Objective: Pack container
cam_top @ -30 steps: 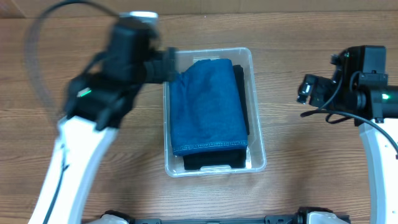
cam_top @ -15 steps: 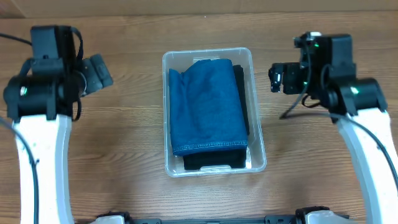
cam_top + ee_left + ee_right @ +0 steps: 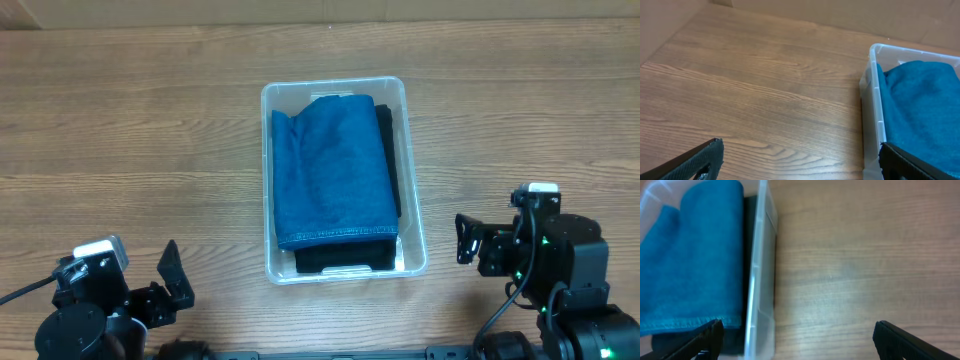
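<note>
Both arms have pulled back from beside the container to the near edge of the surface, the left one dropping to the lower left corner of the overhead view and the right one to the lower right. The left gripper [image 3: 800, 150] has its jaws spread wide and released, with nothing between them but bare wood grain. The right gripper [image 3: 797, 327] is likewise parted and empty, its dark fingertips showing at the bottom corners of its own wrist view. Neither gripper touches anything.

The container [image 3: 412, 170], a clear plastic bin with rounded corners, stands at the middle of the wooden surface [image 3: 130, 130], well apart from both arms and between them. A folded blue cloth [image 3: 335, 170] lies on top inside it, filling most of the length, its stitched hem toward the near end. A black cloth [image 3: 340, 260] lies beneath it, showing past the hem at the near end and as a narrow strip along the right wall. The left wrist camera catches the bin's far left corner; the right wrist camera looks along its right wall.
</note>
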`<state>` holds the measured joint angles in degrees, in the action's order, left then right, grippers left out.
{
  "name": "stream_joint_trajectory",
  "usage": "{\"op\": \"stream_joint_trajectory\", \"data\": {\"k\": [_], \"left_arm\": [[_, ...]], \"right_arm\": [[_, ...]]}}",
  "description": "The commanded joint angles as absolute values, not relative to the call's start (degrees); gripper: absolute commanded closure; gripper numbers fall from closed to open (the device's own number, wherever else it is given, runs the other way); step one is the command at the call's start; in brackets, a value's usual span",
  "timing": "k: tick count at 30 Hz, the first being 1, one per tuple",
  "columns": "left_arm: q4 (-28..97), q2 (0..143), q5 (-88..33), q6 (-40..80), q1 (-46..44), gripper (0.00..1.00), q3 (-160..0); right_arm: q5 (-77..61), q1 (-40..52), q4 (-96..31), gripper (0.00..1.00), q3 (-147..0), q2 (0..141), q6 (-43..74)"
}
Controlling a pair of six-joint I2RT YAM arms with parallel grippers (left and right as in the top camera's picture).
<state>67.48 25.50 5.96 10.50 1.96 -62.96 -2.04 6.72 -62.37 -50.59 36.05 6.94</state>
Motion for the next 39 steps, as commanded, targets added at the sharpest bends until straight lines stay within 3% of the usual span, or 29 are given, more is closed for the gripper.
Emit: {"op": "stream_joint_trajectory", "data": {"k": [1,11,23,35,39], "left_arm": [[67.7,25.1,4.4,11.4,1.8,0.0,-62.6],[75.1,25.1,4.4,11.4,1.8,0.0,-62.6],[75.2,25.1,4.4,11.4,1.8,0.0,-62.5],[75.2,25.1,4.4,11.4,1.8,0.0,-62.6],[75.2,25.1,4.4,11.4,1.8,0.0,-62.5]], "right_arm": [[-1.6,6.5,-64.1,0.0,-50.3,36.1,7.5],[-1.6,6.5,-64.0,0.0,-50.3,36.1,7.5],[-1.6,6.5,-64.0,0.0,-50.3,35.3,7.5],[-1.1,6.6,-64.8,0.0,-48.6,13.6,7.5],[-3.5,6.7,-54.2,0.0,-35.9,3.7,7.1]]}}
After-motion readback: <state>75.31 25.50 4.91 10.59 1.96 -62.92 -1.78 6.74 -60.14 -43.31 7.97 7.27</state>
